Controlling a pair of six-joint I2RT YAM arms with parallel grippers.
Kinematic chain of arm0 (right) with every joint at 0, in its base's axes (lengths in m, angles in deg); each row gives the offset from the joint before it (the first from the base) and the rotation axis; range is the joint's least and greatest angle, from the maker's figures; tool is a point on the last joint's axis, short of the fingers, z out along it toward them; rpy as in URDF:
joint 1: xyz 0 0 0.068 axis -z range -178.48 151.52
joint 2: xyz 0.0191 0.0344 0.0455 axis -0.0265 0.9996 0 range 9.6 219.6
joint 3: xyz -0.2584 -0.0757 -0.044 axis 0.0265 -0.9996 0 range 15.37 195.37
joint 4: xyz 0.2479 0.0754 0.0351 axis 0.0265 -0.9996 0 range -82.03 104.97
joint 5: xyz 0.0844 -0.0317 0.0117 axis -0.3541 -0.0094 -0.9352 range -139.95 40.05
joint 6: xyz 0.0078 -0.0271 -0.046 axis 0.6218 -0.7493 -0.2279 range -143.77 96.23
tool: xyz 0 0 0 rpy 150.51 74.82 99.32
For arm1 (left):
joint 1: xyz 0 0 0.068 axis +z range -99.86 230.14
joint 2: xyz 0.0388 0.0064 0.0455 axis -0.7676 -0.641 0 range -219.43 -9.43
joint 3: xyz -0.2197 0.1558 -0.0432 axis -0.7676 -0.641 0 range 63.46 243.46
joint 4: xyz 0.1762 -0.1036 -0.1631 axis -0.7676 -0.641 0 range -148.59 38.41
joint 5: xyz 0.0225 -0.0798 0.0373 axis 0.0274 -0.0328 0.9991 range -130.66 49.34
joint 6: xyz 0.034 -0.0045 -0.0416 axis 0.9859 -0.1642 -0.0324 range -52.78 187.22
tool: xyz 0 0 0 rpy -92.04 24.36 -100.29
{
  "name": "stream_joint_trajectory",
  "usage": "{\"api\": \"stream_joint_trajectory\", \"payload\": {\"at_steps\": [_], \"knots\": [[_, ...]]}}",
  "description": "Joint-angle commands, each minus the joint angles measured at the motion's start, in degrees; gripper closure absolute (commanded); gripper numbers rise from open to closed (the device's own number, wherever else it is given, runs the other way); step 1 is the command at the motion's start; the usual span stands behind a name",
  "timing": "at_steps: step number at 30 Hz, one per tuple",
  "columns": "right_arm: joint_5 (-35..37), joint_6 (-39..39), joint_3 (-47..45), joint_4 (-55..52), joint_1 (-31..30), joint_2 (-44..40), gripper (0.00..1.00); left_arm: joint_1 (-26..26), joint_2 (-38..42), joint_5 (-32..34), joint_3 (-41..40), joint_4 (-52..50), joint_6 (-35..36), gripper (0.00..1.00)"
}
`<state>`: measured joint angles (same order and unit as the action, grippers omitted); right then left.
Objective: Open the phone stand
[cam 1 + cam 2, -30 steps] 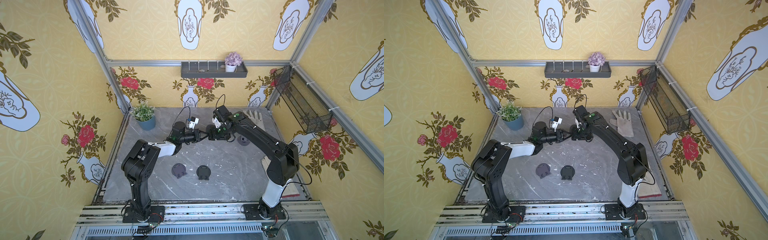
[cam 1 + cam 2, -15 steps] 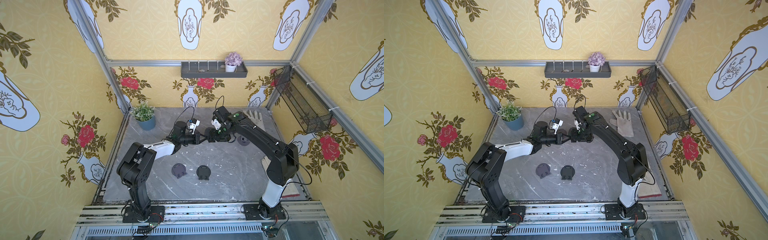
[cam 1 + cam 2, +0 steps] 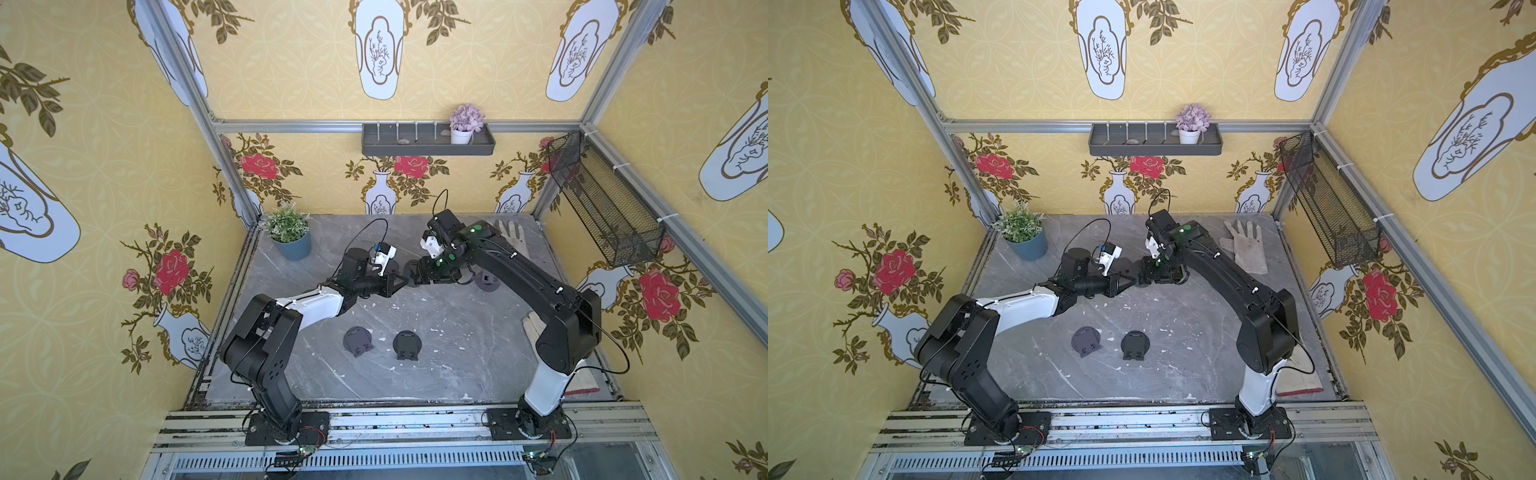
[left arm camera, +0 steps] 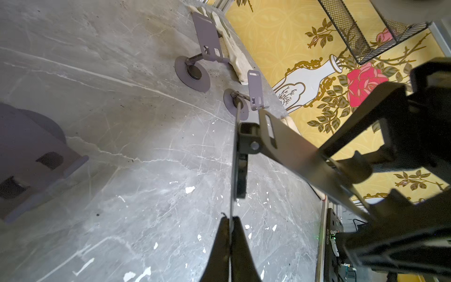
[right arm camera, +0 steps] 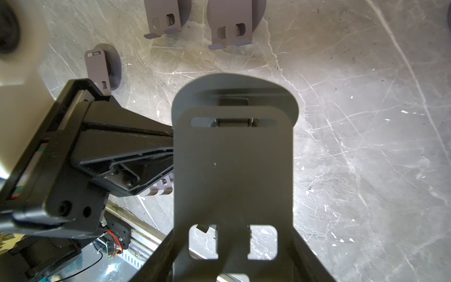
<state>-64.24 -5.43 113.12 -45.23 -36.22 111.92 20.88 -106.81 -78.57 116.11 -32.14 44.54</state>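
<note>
Presently, the phone stand (image 4: 288,149) is held off the desk (image 3: 457,332), above its far middle, between the two arms. The left end effector (image 4: 230,219) is clenched on the thin rim of the round base (image 5: 234,83). The right end effector (image 5: 231,236) grasps the rectangular rest panel (image 5: 231,171) across its width.

Finding: panel and base stand partly spread at the hinge (image 4: 247,140).

Recommendation: hold the base pinch firm and swing the panel in an arc about the hinge rather than pulling straight away, since the thin rim could slip.

Containers:
- The mesh basket (image 3: 602,208) on the right wall shows no contents that I can make out.
- The shelf tray (image 3: 415,149) on the far wall holds a white flowerpot (image 3: 462,136).
- The blue pot (image 3: 294,248), far left on the desk, holds a green plant (image 3: 286,222).
</note>
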Motion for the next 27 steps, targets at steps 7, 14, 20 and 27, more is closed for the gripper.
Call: {"api": "stream_joint_trajectory", "payload": {"at_steps": [7,14,20,27], "knots": [[-1.7,0.3,-0.1,2.2,0.1,-0.3,0.02,0.2,2.6,3.9,1.6,-4.3,0.2,1.0],[-1.9,-0.5,1.7,3.9,1.1,1.2,0.02,0.2,3.4,3.0,2.7,-4.6,0.0,1.0],[-1.7,-1.2,4.4,4.9,2.9,3.2,0.02,0.2,4.0,1.5,1.2,-5.2,0.8,1.0],[-3.5,-1.8,6.8,5.4,3.9,5.5,0.0,0.2,5.7,0.7,-1.1,-5.6,1.1,1.0]]}}
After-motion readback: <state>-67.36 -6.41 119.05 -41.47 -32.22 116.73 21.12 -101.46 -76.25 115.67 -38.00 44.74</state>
